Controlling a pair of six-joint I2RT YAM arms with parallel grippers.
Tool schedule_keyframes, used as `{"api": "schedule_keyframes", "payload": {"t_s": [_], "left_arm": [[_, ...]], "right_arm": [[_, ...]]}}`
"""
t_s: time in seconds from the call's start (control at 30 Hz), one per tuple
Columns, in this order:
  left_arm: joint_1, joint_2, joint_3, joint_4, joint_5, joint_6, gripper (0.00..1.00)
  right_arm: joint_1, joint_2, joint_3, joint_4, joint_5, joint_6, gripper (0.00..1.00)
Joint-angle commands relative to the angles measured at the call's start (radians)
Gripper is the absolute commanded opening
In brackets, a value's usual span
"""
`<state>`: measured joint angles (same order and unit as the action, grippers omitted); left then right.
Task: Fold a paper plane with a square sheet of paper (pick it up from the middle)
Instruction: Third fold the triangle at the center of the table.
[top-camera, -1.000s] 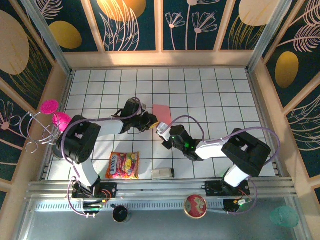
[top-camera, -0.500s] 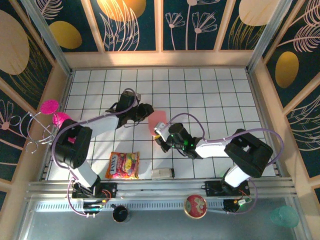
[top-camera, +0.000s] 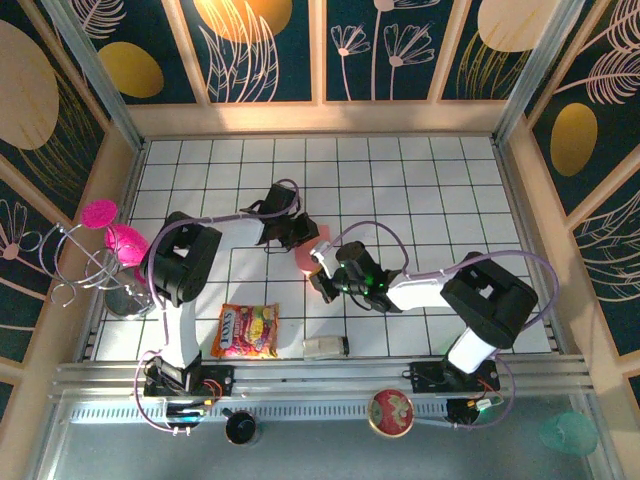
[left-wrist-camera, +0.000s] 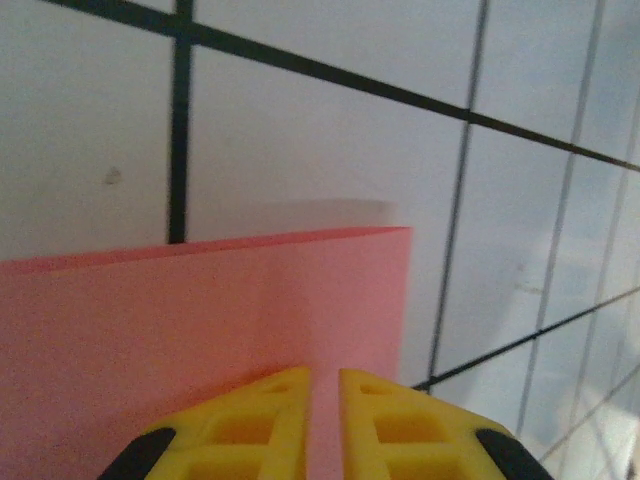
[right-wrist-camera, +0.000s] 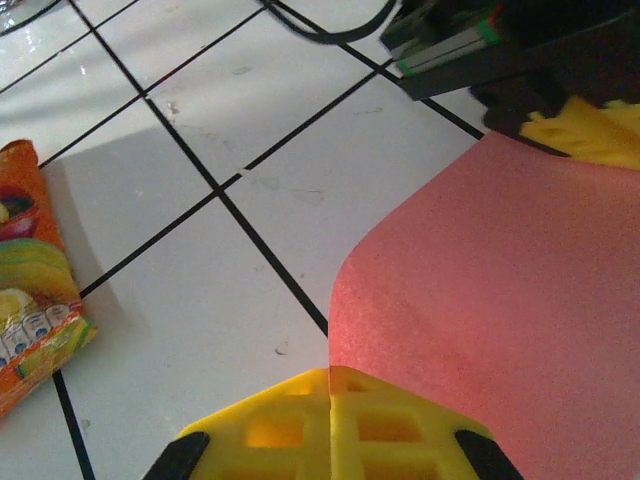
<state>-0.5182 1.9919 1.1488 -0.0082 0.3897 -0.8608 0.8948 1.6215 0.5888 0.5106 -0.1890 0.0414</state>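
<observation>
The white tiled tabletop (top-camera: 430, 180) carries the square sheet of paper (top-camera: 306, 252) about at its middle, well apart from every edge, with an orange snack packet (top-camera: 245, 332) lying toward the near-left corner, clear of the work. The sheet is lifted, not flat: in the right wrist view it sweeps up from the tiles in a soft curve (right-wrist-camera: 500, 300), and in the left wrist view its upper edge runs straight and casts a shadow on the tiles behind (left-wrist-camera: 200, 320). I judge it very light, limp and easy to crease or tear, so a hard tug between the two arms could rip it or leave a stray fold, and a loose hold would let the smooth surface slip out. The middle of an edge looks the safest place to take it, close to where a crease is wanted. The right pincer (right-wrist-camera: 330, 385) is closed flat on the near edge, the paper emerging from the seam between its yellow pads. The left pincer (left-wrist-camera: 323, 385) stands at a narrow slit over the pink face at the far side; whether it pinches the sheet I cannot tell.
</observation>
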Motion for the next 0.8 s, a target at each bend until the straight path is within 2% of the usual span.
{"api": "schedule_keyframes", "payload": {"t_s": [0.0, 0.6, 0.77], "left_arm": [[-0.006, 0.036, 0.026, -0.085, -0.028, 0.056, 0.14], [-0.005, 0.075, 0.038, -0.122, -0.025, 0.101, 0.11], [-0.005, 0.073, 0.043, -0.121, -0.018, 0.105, 0.11]], "right_arm": [[-0.019, 0.020, 0.034, -0.015, -0.021, 0.052, 0.00], [-0.089, 0.076, 0.106, -0.111, 0.132, 0.146, 0.00], [-0.091, 0.088, 0.117, -0.116, 0.109, 0.142, 0.00]]}}
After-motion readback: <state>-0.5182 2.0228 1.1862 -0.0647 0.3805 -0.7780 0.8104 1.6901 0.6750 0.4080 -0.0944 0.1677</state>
